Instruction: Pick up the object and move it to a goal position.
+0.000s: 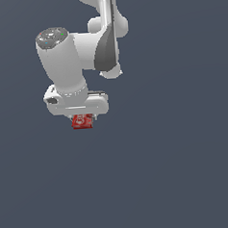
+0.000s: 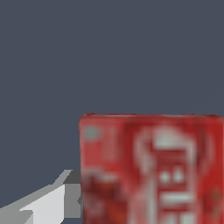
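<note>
While the white Franka arm (image 1: 67, 66) points downward against the plain grey-blue ground (image 1: 177, 169), its white gripper (image 1: 82, 119) sits directly over the small red box with white label markings (image 1: 82, 121). One grey finger (image 2: 72, 194) touches the box's side; whether the jaws actually clamp it cannot be told.
</note>
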### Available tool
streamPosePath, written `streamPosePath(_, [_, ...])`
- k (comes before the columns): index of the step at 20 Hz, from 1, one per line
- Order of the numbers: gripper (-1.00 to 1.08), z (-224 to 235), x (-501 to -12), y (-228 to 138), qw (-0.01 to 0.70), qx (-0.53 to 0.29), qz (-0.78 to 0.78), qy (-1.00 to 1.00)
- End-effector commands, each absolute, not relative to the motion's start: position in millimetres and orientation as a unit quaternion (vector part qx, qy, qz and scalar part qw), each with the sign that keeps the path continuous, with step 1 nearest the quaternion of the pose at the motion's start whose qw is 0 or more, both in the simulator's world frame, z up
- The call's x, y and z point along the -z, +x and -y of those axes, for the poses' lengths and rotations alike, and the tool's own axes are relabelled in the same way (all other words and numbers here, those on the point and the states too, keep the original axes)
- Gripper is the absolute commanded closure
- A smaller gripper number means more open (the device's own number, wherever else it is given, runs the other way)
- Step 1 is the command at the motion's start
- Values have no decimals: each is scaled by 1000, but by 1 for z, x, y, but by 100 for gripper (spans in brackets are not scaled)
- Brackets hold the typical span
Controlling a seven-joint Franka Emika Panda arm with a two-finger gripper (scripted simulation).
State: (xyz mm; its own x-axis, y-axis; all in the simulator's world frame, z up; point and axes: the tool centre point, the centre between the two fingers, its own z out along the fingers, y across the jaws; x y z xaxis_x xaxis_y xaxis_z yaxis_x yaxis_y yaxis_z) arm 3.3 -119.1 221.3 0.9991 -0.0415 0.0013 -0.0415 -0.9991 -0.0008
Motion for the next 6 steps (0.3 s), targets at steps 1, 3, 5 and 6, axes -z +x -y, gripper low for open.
streamPosePath(1, [108, 129, -232, 0, 1, 0, -20, -1000])
streamPosePath(3, [108, 134, -237, -2, 1, 0, -20, -1000])
streamPosePath(5, [108, 137, -240, -2, 0, 0, -20, -1000])
streamPosePath(6, [108, 137, -240, -2, 0, 0, -20, -1000])
